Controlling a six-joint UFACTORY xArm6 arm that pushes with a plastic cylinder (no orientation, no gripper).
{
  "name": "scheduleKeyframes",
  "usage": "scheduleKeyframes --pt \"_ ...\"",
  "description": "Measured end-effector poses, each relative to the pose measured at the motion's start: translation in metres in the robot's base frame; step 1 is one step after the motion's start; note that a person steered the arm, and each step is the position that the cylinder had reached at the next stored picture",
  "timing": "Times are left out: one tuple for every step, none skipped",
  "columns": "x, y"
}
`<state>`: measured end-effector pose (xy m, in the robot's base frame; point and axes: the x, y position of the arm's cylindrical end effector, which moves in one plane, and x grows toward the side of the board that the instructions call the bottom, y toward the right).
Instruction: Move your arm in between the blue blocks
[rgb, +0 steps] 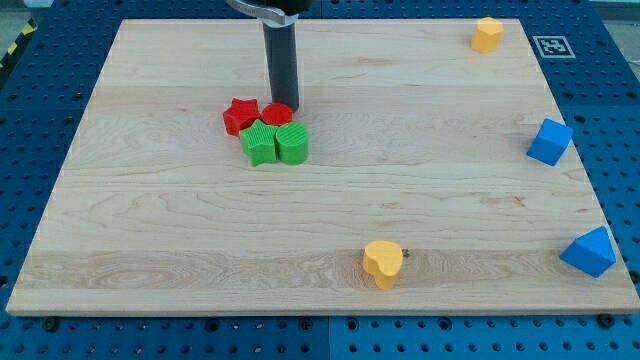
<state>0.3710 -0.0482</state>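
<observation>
My tip (284, 106) (a bare rod, no claw) seemingly touches the red round block (277, 113), far left of both blue blocks (549, 141) (589, 251).

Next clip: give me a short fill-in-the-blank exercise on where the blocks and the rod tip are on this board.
1. My tip touches the red ____, beside the red star.
2. The green star and green cylinder sit just ____ the red blocks in the view.
3. Both blue blocks, the blue cube and blue triangular block, lie along the view's ____ edge.
4. The board holds ____ yellow blocks.

Missing words: cylinder; below; right; two
</observation>
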Motion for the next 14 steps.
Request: scheduleKeyframes --pt "0.004 0.012" --pt "0.021 0.059" --pt "0.024 0.078" --pt "0.06 0.114" --pt "0.079 0.141" --pt "0.08 0.145" --pt "0.08 0.145" --pt "0.084 0.146" --pt "0.088 0.146" --pt "0.088 0.146" --pt "0.089 0.147" --pt "0.091 0.148" --pt "0.092 0.148" --pt "0.092 0.148"
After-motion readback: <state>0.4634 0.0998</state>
